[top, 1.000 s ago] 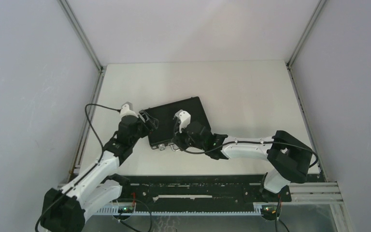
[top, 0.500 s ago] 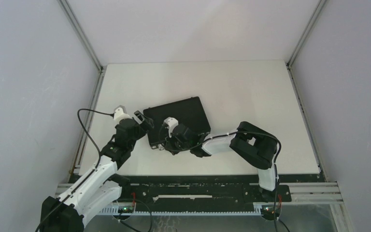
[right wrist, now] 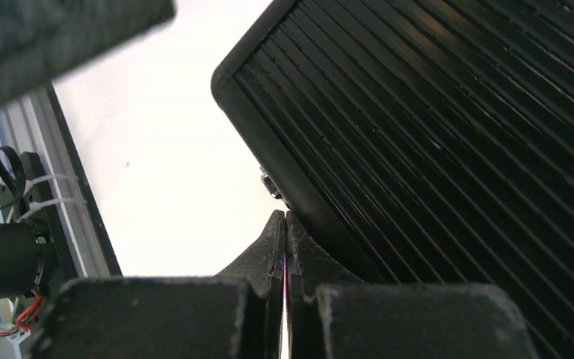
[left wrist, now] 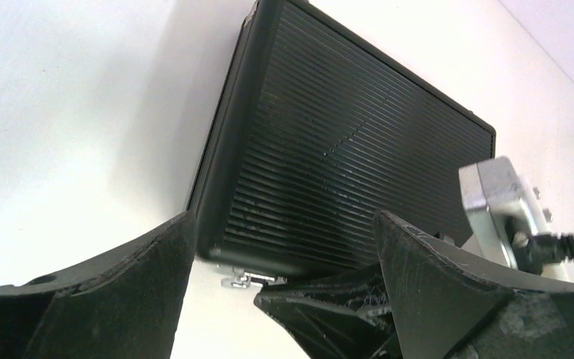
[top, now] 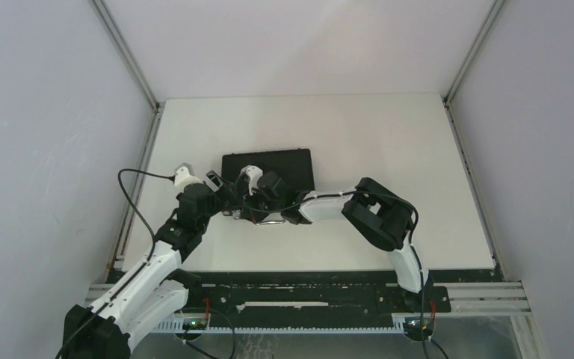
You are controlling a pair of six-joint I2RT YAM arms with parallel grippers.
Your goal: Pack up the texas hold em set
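Observation:
The texas hold em set shows only as its closed black ribbed case, lying flat left of the table's middle; chips and cards are hidden inside. My left gripper is open at the case's near-left corner, holding nothing. My right gripper is shut and empty, its tip against the case's front edge. In the left wrist view the right gripper's shut fingers lie between my open left fingers. A silver latch sticks out under the front edge.
White table inside grey walls, with metal frame posts at the back corners. The black base rail runs along the near edge. The right arm's elbow stands right of the case.
The case has turned from slanted to square with the table. The right arm swept left along its front edge, still shut. The left gripper opened wider and pulled slightly left.

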